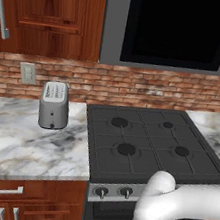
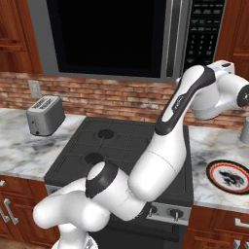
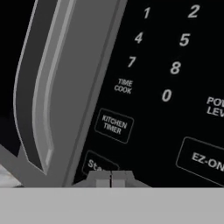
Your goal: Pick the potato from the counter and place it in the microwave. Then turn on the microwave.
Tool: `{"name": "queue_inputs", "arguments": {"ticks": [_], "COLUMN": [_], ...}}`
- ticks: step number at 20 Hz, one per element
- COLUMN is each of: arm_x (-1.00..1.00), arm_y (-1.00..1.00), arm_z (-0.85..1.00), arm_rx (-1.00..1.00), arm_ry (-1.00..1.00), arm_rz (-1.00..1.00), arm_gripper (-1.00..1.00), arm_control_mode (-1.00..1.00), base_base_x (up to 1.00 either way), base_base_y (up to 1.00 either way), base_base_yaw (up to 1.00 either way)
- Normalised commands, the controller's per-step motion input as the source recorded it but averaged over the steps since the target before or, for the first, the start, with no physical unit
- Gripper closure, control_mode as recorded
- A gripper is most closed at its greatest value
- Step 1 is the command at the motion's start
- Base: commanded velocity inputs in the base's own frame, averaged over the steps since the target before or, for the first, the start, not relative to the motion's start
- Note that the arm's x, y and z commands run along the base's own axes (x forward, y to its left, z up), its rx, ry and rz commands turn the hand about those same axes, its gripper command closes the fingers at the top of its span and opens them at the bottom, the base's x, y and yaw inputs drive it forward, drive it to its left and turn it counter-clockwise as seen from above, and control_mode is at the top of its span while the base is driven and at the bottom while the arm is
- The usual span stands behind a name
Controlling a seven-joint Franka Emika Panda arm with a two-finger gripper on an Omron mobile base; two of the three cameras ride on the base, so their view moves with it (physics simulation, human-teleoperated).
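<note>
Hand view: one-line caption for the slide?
Shut gripper at the Start button on the microwave keypad, beside the curved silver door handle.

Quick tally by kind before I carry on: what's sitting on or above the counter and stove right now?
Microwave: 1
Toaster: 1
Plate: 1
Stovetop burners: 4
Stove knobs: 2 in the left base view
Wall outlet: 1
Total: 10
</note>
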Motion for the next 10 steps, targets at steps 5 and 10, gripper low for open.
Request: {"name": "queue_inputs", "arguments": {"ticks": [5,10], "arm_x": [0.00,0.00], "arm_y": [0.48,0.71], "arm_z": [-0.05,-0.07], "arm_rx": [-0.03,0.00], "arm_ry": [0.00,0.00], "arm_rz": [-0.04,-0.19], "arm_gripper": [1.00,1.00], "arm_control_mode": [-1.00,-1.00], "base_base_x": [0.00,0.00], "base_base_y": [0.00,0.00], "base_base_yaw": [0.00,0.00]}}
